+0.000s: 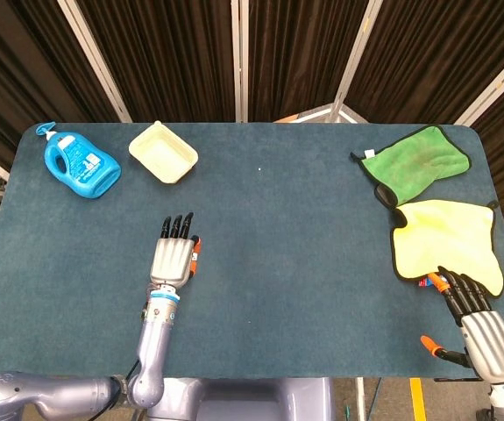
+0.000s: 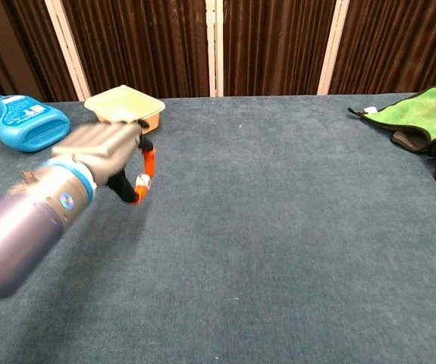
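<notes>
My left hand [image 1: 173, 260] hovers over the left middle of the blue table [image 1: 304, 263], fingers pointing away from me. In the chest view the left hand [image 2: 100, 155] is raised off the cloth and pinches a small white die [image 2: 142, 182] between its orange-tipped thumb and a finger. From the head view the die shows beside the hand. My right hand [image 1: 479, 320] hovers at the near right edge with its fingers spread, their tips over the near corner of a yellow cloth [image 1: 449, 237]. It holds nothing.
A cream tub [image 1: 163, 153] and a blue detergent bottle [image 1: 81, 164] stand at the far left. A green cloth [image 1: 418, 162] lies at the far right, just beyond the yellow one. A small red and blue item [image 1: 425, 281] shows at the yellow cloth's near edge.
</notes>
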Motion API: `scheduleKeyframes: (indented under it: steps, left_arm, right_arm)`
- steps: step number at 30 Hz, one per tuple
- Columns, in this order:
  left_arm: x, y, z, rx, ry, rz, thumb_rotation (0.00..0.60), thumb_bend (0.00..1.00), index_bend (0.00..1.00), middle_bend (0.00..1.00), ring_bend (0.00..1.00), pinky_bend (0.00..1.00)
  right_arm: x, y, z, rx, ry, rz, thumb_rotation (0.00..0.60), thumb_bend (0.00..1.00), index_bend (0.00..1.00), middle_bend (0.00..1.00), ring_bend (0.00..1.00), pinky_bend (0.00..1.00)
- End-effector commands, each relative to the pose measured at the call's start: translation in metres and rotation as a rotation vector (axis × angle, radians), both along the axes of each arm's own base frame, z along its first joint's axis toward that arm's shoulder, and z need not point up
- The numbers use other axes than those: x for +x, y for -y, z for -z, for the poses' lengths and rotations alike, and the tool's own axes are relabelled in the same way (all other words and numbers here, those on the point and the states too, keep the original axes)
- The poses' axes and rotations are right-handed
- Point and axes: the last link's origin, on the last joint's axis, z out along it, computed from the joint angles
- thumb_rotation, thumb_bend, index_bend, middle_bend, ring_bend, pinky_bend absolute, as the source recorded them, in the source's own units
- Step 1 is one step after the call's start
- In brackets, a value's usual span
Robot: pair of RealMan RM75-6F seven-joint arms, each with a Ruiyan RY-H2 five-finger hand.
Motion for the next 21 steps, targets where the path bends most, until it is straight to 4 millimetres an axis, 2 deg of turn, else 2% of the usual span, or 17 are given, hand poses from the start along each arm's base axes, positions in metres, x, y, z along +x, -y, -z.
scheduleKeyframes:
  steps: [1,7,15,18,21]
  left_arm:
    - [0.012,-0.002,-0.031,0.043,0.012,0.06,0.6,0.55,0.57,0.0,0.0,0.0]
    - [0.019,-0.004,-0.053,0.047,-0.001,0.104,0.6,0.53,0.53,0.0,0.0,0.0]
    - [0.019,-0.002,-0.066,0.043,0.012,0.13,0.6,0.4,0.22,0.0,0.0,0.0]
    - [0.016,0.001,-0.07,0.042,0.018,0.128,0.6,0.4,0.18,0.0,0.0,0.0]
    - [0.011,0.006,-0.075,0.045,0.015,0.136,0.6,0.4,0.18,0.0,0.0,0.0]
  right_arm:
    - [0.0,0.0,0.0,-0.001,0.0,0.0,0.6,0.09,0.03,0.0,0.0,0.0]
    - [0.001,0.0,0.0,-0.003,0.0,0.0,0.6,0.09,0.03,0.0,0.0,0.0]
    - [0.001,-0.001,0.001,-0.001,-0.003,-0.002,0.6,0.09,0.03,0.0,0.0,0.0]
    - [0.001,-0.001,0.001,0.001,-0.006,-0.003,0.6,0.09,0.03,0.0,0.0,0.0]
    - [0.001,-0.001,0.002,0.002,-0.01,-0.002,0.6,0.09,0.03,0.0,0.0,0.0]
